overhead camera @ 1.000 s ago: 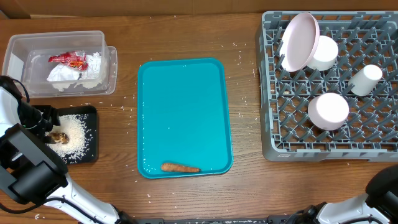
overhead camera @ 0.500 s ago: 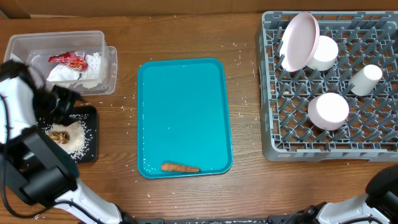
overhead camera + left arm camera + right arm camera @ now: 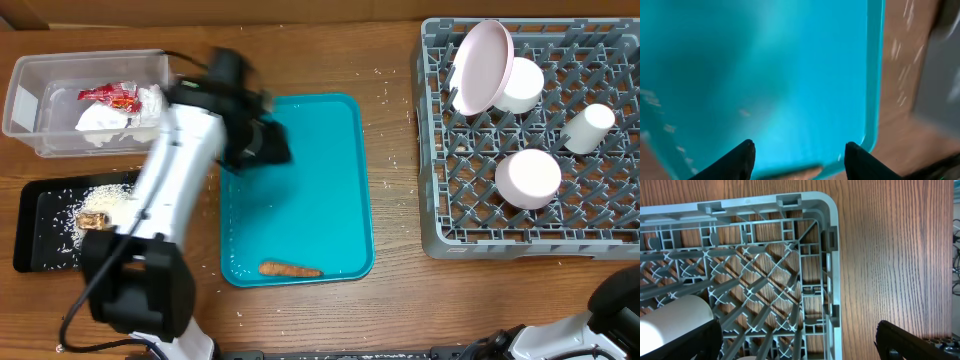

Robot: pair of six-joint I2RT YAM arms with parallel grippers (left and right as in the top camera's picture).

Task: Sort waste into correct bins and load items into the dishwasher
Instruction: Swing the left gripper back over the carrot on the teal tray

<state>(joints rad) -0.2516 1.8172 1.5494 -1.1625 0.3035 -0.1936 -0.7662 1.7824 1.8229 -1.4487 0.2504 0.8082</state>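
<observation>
1. Far on the left sits the clear tub (image 3: 25, 100). The white napkin (image 3: 110, 122) and the red wrapper (image 3: 112, 96) are inside it.
2. Just below it is the black tray (image 3: 35, 245). It holds the rice (image 3: 112, 198) and the brown lump (image 3: 95, 218).
3. Next comes the left gripper (image 3: 799, 145). It hangs over the top left part of the teal tray (image 3: 300, 200). Its two fingers are partly open, and nothing is between them.
4. The carrot (image 3: 290, 268) lies on the teal tray by the edge close to the robot. It is well apart from the left gripper, on the robot's side of it and a little to the right. Its long side runs left to right, along that edge.
5. I think the carrot is next, as it is the only waste not in a bin. The left arm is much nearer to it. The fingers would need to close across its thin middle, one on each long side.
6. On the right is the grey rack (image 3: 600, 200). It holds the pink dish (image 3: 480, 65), the white bowls (image 3: 528, 178) and the cup (image 3: 587, 128).
7. The right gripper (image 3: 795, 330) hangs over a corner of the rack. Its fingers are wide apart and hold nothing. It is far from the carrot.
</observation>
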